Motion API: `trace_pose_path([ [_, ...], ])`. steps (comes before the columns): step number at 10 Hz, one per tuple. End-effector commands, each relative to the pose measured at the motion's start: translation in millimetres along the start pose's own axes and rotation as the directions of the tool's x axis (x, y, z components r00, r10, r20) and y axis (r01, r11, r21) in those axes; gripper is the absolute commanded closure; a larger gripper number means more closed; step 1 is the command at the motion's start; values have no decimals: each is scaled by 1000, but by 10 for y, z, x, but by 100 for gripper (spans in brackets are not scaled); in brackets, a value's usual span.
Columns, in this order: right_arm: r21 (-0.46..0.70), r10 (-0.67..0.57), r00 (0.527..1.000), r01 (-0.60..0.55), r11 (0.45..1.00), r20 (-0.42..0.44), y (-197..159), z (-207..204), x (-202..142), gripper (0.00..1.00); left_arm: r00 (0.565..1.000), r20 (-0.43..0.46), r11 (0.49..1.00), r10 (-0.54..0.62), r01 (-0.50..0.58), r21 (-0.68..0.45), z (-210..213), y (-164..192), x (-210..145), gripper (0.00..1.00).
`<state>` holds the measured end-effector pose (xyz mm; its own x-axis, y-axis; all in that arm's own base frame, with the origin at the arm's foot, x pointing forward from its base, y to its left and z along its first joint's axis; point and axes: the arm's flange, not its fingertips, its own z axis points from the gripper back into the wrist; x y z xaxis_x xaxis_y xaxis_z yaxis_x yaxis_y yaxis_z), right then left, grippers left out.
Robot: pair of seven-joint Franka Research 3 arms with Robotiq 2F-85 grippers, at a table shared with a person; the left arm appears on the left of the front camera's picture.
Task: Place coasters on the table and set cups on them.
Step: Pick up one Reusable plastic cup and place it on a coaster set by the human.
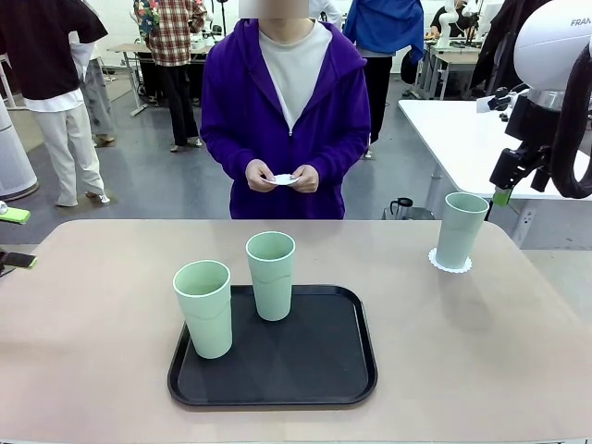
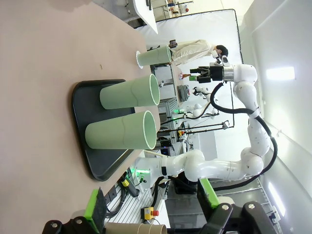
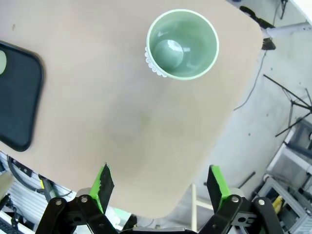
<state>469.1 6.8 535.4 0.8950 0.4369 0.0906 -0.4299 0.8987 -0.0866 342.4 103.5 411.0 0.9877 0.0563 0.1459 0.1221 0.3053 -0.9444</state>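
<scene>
Nearest you, the tray [image 1: 344,375] sat on the desk [image 1: 462,361] with two cups on it: the front cup [image 1: 204,311] at its left edge and the second cup [image 1: 271,277] just behind, towards the middle. Both were upright and empty-looking, and neither had a coaster under it, so you should count those two as not yet done.

The left gripper [image 2: 151,202] was spread wide with nothing between its pads. It hung off to the side of the desk, well apart from the tray, looking across at the two cups.

Farther back on the right, the third cup [image 1: 462,230] stood upright on a coaster [image 1: 449,266], whose scalloped edge showed around the base. From above, the cup sat a little off-centre on it, with the edge peeking out on one side only. That pair was in place near the desk's far right corner, so you had about one third of the job finished.

The right gripper [image 3: 161,190] hovered above that cup and slightly to its outer side, wide and empty, clear of the rim.

Farthest off, the person stood at the far side with both hands [image 1: 262,176] together, holding a white disc [image 1: 285,179], apparently the next coaster. You could not tell whether it was one disc or two stacked. My reading is that two coasters were yet to be laid on the desk and two cups moved off the tray onto them.
</scene>
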Motion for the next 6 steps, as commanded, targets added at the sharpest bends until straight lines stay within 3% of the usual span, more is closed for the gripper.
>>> trace_pose_path([
  [1, -27, 3, 1000, -3, 1000, 3, 8, -26, -16, 0, 1000, 9, 1000, -16, 17, -17, 2, -16, 7, 0],
  [6, -27, 3, 1000, -3, 1000, 3, 8, -26, -16, 0, 1000, 9, 1000, -16, 17, -17, 2, -16, 7, 0],
])
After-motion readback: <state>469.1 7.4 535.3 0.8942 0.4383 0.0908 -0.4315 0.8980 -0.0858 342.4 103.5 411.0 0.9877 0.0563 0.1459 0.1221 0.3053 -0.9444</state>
